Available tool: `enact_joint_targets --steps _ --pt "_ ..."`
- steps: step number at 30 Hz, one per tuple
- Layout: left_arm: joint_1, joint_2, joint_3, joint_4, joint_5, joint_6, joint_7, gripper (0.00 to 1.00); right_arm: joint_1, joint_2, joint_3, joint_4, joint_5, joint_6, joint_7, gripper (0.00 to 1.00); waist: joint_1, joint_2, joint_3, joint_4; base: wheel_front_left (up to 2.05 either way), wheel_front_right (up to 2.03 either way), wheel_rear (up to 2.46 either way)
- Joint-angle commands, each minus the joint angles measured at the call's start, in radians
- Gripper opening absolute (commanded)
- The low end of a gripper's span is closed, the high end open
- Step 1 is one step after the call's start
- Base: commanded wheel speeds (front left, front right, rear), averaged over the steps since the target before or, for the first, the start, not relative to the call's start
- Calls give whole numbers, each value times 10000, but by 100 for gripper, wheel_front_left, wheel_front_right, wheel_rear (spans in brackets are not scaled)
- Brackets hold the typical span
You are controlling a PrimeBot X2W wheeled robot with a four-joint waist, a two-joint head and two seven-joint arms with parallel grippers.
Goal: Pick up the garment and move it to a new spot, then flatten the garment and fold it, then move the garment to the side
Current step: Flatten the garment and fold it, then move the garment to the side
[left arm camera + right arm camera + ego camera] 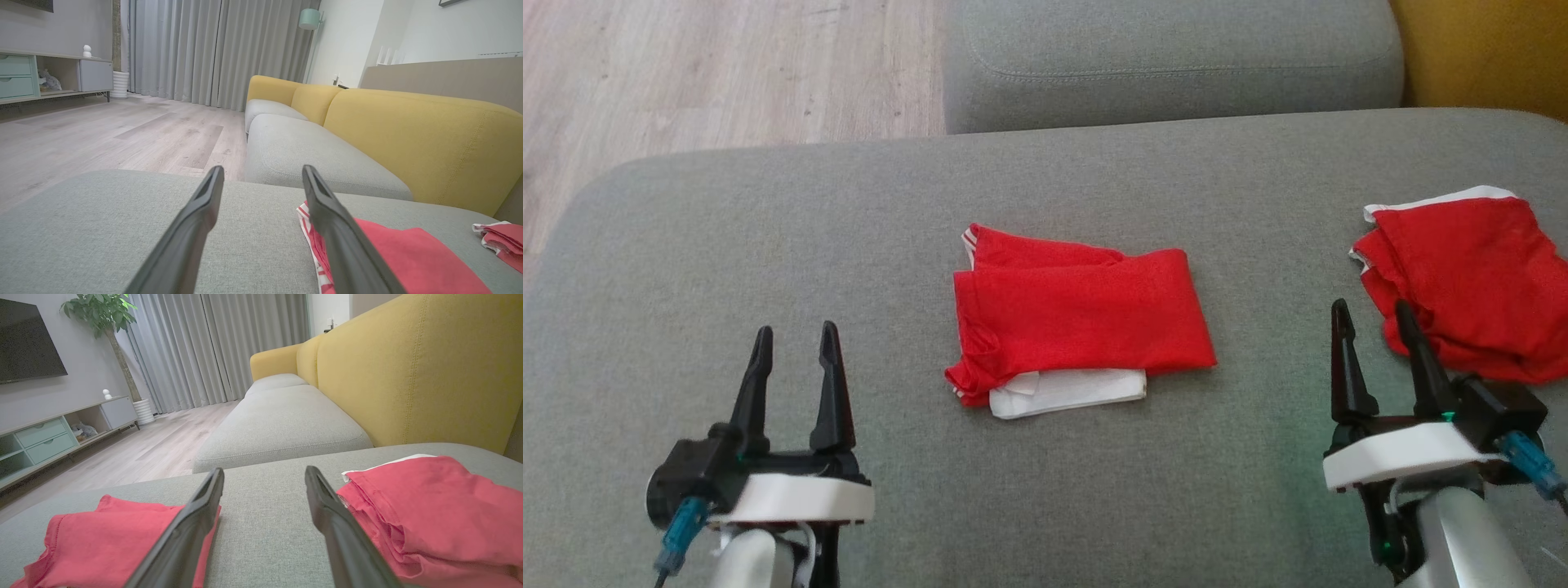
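A red garment [1078, 322] lies folded into a rectangle in the middle of the grey sofa cushion [768, 229], with a white layer showing under its near edge. It also appears as the garment [412, 257] at the lower right of the left wrist view and the garment [102, 535] at the lower left of the right wrist view. My left gripper [795, 339] stands open over bare cushion to the garment's left, its fingers empty. My right gripper [1374, 314] is open to the garment's right, nothing between its fingers.
A second folded red and white garment [1470, 278] lies at the cushion's right edge, just beyond my right gripper. Another grey seat cushion [1168, 57] sits behind, a yellow backrest [408, 375] to the right, and wood floor [719, 73] to the left.
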Motion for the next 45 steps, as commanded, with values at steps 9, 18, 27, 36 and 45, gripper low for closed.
enact_joint_targets --steps 9,18,27,36,45 --pt "-698 46 -200 -461 -199 7 -51 100 -815 16 296 -38 -198 -7 210 100 1 -1 557 489 0 0 0" --pt "-1131 46 -530 -349 -193 -43 -51 100 -1969 16 765 1309 -11 -7 927 100 1 -1 1211 1131 0 0 0" --pt "-1359 46 -752 -225 -310 -30 -51 100 -2945 16 1349 3427 802 -7 1883 100 1 -1 1526 1698 0 0 0" --pt "-1410 45 -749 -265 -385 29 -51 100 -3583 16 1649 4898 692 -7 2162 0 1 -1 1546 1818 0 0 0" --pt "-1448 45 -778 -302 -310 -11 -51 100 -3957 8 1712 4989 -658 -7 1215 0 1 -1 1145 1258 0 0 0"
